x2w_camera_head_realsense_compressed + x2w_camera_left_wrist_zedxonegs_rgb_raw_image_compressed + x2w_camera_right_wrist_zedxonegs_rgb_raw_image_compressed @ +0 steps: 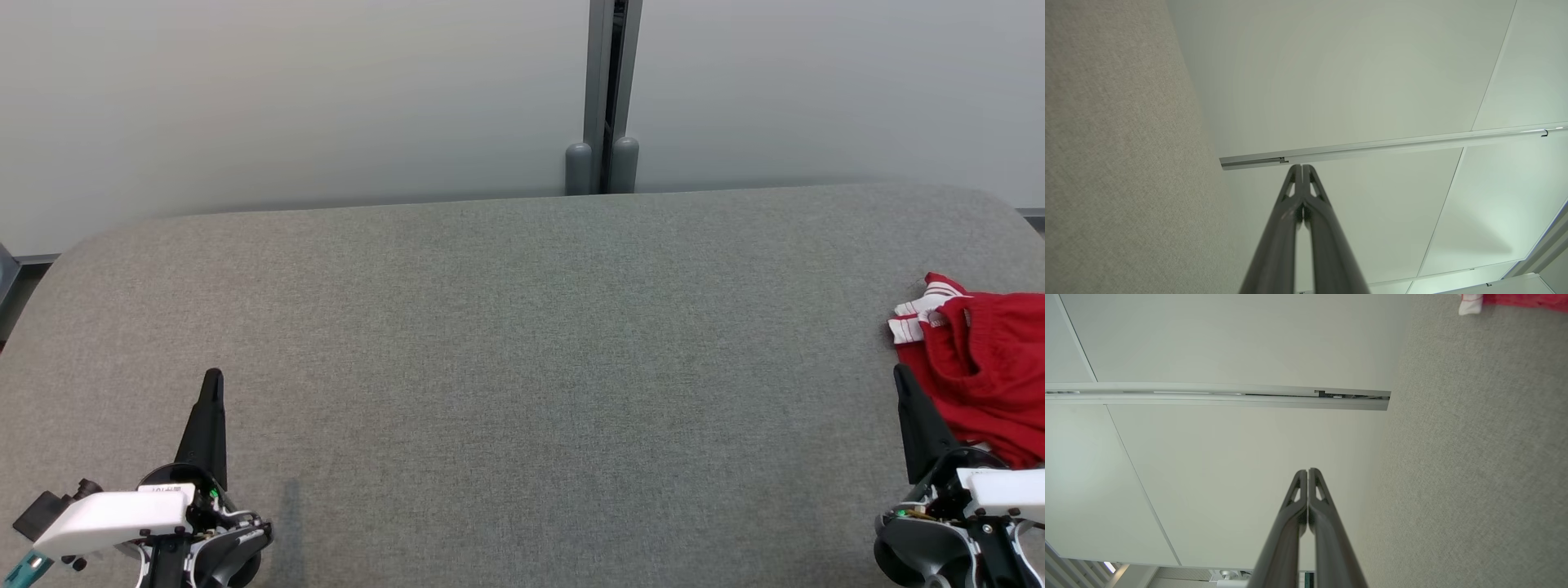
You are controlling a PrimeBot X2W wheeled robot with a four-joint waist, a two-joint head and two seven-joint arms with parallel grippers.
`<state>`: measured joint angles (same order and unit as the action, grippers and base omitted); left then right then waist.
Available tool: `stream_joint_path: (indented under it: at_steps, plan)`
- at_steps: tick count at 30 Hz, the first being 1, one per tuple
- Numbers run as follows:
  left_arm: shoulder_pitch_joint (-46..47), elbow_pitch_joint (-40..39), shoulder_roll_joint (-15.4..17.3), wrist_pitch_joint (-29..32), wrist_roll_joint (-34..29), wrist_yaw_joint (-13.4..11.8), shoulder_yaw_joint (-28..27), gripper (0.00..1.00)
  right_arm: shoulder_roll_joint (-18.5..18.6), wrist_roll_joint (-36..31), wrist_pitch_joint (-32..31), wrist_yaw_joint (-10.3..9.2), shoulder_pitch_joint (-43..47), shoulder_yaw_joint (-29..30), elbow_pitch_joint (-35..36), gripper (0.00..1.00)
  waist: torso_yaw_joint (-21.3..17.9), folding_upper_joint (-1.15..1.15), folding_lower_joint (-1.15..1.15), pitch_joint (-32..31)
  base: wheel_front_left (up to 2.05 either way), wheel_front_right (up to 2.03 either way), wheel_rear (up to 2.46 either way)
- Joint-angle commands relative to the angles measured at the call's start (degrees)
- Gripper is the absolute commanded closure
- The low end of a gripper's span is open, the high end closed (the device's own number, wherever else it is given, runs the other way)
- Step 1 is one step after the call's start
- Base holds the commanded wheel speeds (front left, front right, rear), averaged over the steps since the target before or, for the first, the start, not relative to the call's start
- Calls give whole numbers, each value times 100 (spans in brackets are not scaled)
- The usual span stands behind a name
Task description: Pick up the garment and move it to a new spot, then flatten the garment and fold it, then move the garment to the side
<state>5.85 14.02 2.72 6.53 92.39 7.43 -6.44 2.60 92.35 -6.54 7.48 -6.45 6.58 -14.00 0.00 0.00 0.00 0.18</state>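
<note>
Bunched at the right edge of the grey fabric tabletop (522, 351): red garment (992, 376) with white striped trim, partly cut off by the head view's border. Just beside its near-left folds, toward the right end of the near edge: right gripper (900, 371), dark fingers clenched tip to tip on nothing, pointing at the far edge; contact with the cloth impossible to tell. Toward the left end of the near edge, well apart from the garment: left gripper (214, 374), likewise pinched closed and empty, aimed the same way. Beyond the far edge, pale wall panels (245, 98) split by a grey metal post (604, 90).
</note>
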Motion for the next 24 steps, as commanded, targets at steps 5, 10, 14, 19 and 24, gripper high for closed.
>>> stream_joint_path:
  at_steps: [5, 10, 14, 19, 24]
  plan:
    - [72, -15, 30, 21, 6, 21, -23, 100, 53, 14, -19, 2, 51, 6, 22, 100, 0, 0, 0, 0, 0, 0, 0]
    - [72, -15, 30, 21, 6, 21, -23, 100, 53, 14, -19, 2, 51, 6, 22, 100, 0, 0, 0, 0, 0, 0, 0]
    - [72, -15, 30, 21, 6, 21, -23, 100, 53, 14, -19, 2, 51, 6, 22, 100, 0, 0, 0, 0, 0, 0, 0]
    - [72, -16, 31, 21, 6, 21, -23, 100, 53, 14, -19, 2, 51, 6, 22, 100, 0, 0, 0, 0, 0, 0, 0]
    - [72, -16, 31, 21, 6, 21, -23, 100, 53, 14, -19, 2, 51, 6, 22, 100, 0, 0, 0, 0, 0, 0, 0]
